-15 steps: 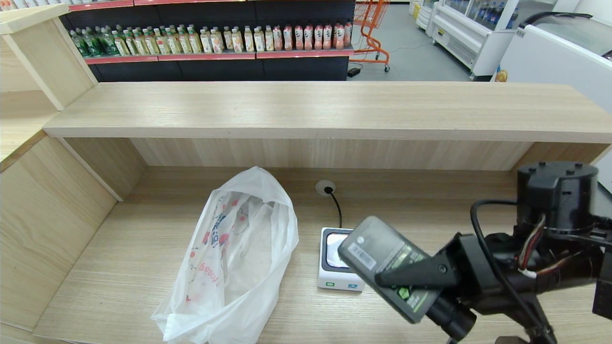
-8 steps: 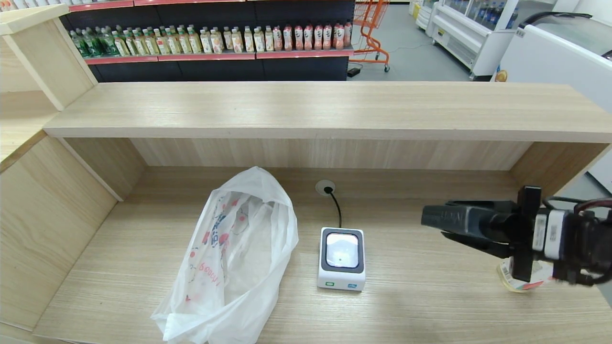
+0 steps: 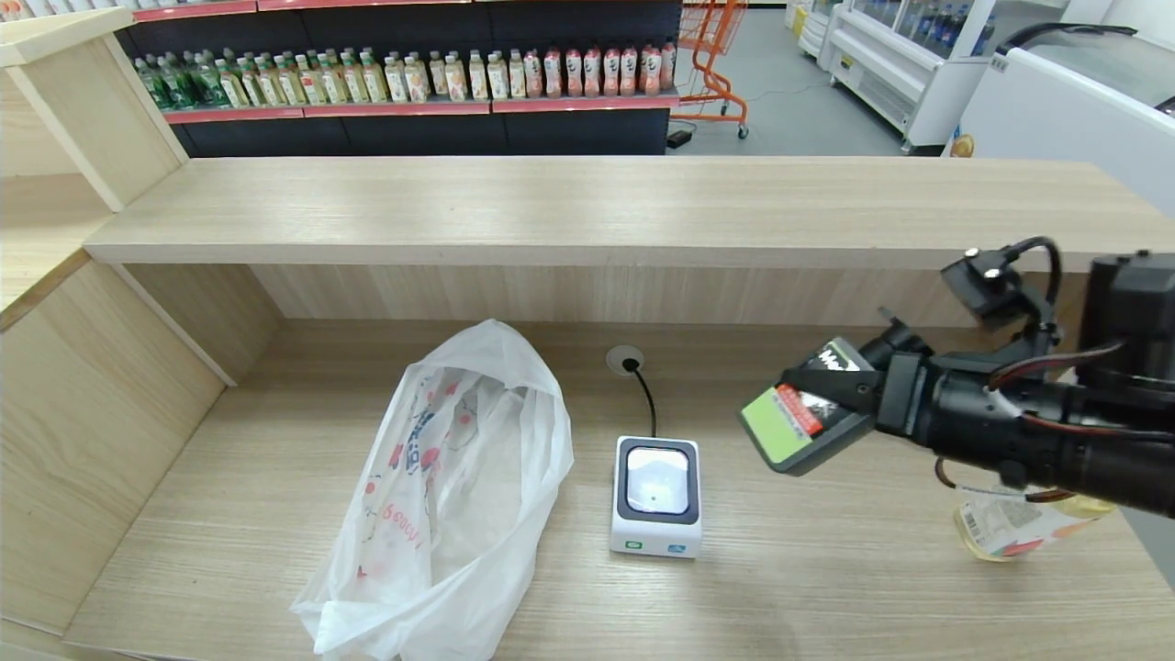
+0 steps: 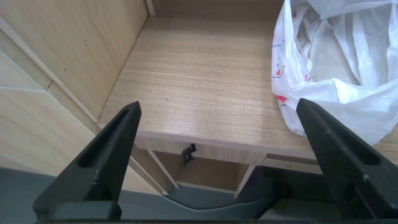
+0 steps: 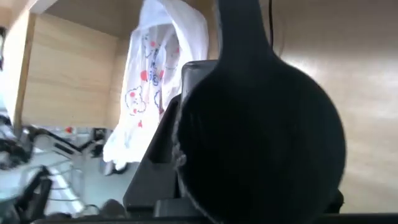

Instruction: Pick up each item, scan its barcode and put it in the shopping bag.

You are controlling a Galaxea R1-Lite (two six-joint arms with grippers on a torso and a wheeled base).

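Now my right gripper is clenching the dark flat pack and holding it in the air at 3 o'clock of the barcode scanner. A second ago it was hanging right over the scanner window with the white barcode sticker facing up. Half a second ago I was swinging it out to 3 o'clock, edge-on. It is now rolling round, so a green face with a red label is showing toward 9 o'clock. I am judging this as re-orienting for the scan, with the scan not done and the bagging still to come.

The pack is looking rigid, thin and rectangular, dark grey at the rim and tilting low on its 9 o'clock end. The shopping bag is lying open at 9 o'clock of the scanner. A bottle is waiting at 4 o'clock. My left gripper is hanging released and empty at 8 o'clock of the bag.
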